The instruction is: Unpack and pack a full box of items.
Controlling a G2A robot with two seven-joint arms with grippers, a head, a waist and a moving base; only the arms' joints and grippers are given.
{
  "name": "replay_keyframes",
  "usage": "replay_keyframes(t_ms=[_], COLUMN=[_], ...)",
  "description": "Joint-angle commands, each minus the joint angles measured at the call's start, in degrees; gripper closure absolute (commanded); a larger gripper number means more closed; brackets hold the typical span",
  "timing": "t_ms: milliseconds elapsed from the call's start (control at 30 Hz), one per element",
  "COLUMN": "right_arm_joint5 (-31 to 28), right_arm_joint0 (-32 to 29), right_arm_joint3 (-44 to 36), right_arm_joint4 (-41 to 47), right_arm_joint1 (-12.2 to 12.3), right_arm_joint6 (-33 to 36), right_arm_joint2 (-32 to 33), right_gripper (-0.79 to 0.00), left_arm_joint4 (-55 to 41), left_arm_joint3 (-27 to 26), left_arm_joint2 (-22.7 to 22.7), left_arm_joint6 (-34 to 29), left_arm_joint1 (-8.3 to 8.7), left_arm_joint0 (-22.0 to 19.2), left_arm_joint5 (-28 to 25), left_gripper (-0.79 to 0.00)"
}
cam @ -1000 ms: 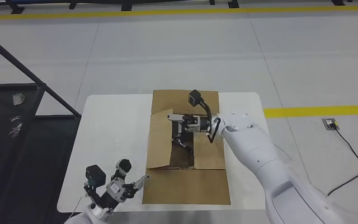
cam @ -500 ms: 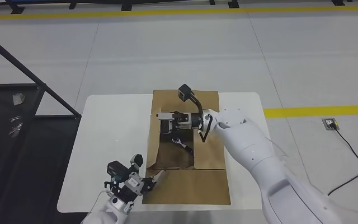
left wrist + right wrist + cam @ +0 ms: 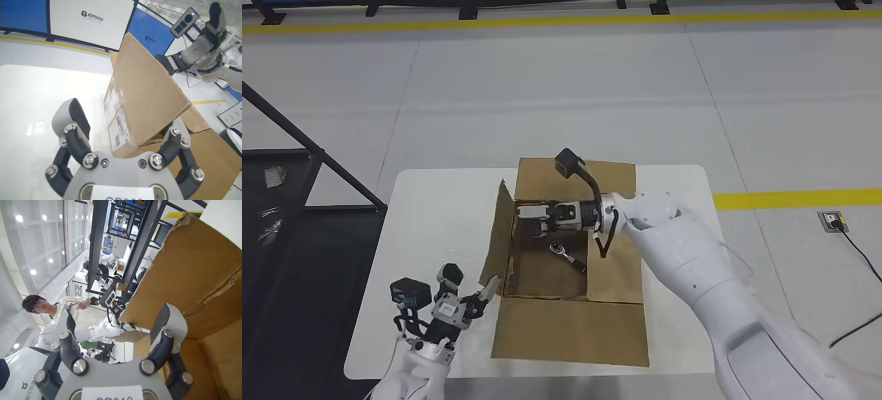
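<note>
Standing nearly upright along one side of the cardboard box (image 3: 572,345) on the table (image 3: 432,230), the side flap (image 3: 500,235) seems propped by the released right gripper (image 3: 526,214) inside, while the left gripper (image 3: 474,283), also unclenched, straddles its near corner, probably to fold it outward.

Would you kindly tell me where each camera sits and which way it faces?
Top view: above the arms, looking down on the table and open box; both arms show.
Left wrist view: on the left wrist, facing the outside of the raised flap past the left pincer.
Right wrist view: on the right wrist, facing that flap's inside past the right pincer.
Shared: the flap.
</note>
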Motion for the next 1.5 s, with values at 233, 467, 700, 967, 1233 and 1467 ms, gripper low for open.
replay_keyframes(t_ms=[233, 467, 700, 967, 1233, 1467], right_arm_joint5=[-4.54, -6.99, -6.57, -6.57, -10.18, -11.69], right_arm_joint0=[-3.01, -6.02, -7.09, -7.09, -11.42, -20.89], right_arm_joint3=[-6.28, -12.85, -14.06, -14.06, -26.97, -45.07], right_arm_joint4=[-5.04, -8.86, -9.96, -9.96, -20.82, -30.07], right_arm_joint1=[5.15, 9.41, 11.22, 11.22, 14.05, 19.19], right_arm_joint6=[-4.54, -6.99, -6.59, -6.59, -10.20, -11.71], right_arm_joint2=[1.39, 2.21, 2.72, 2.72, 4.38, 12.31], right_gripper=[-0.785, -0.785, -0.785, -0.785, -0.785, -0.785], left_arm_joint4=[-2.83, -2.27, -1.83, -2.76, -3.80, -8.22], left_arm_joint3=[5.21, 8.79, 11.38, 7.89, -3.51, -15.63], left_arm_joint2=[-3.43, -3.61, -3.41, -5.37, -9.39, -9.37], left_arm_joint6=[-1.42, -2.17, -2.34, -0.32, 1.17, -1.94], left_arm_joint1=[0.00, -0.12, -0.31, -0.34, -0.16, -0.15], left_arm_joint0=[-0.75, -2.26, -3.19, -1.50, 2.59, 6.05], left_arm_joint5=[0.93, 1.12, 1.63, 1.08, -0.72, -5.84], left_gripper=[-0.785, -0.785, -0.785, -0.785, -0.785, -0.785])
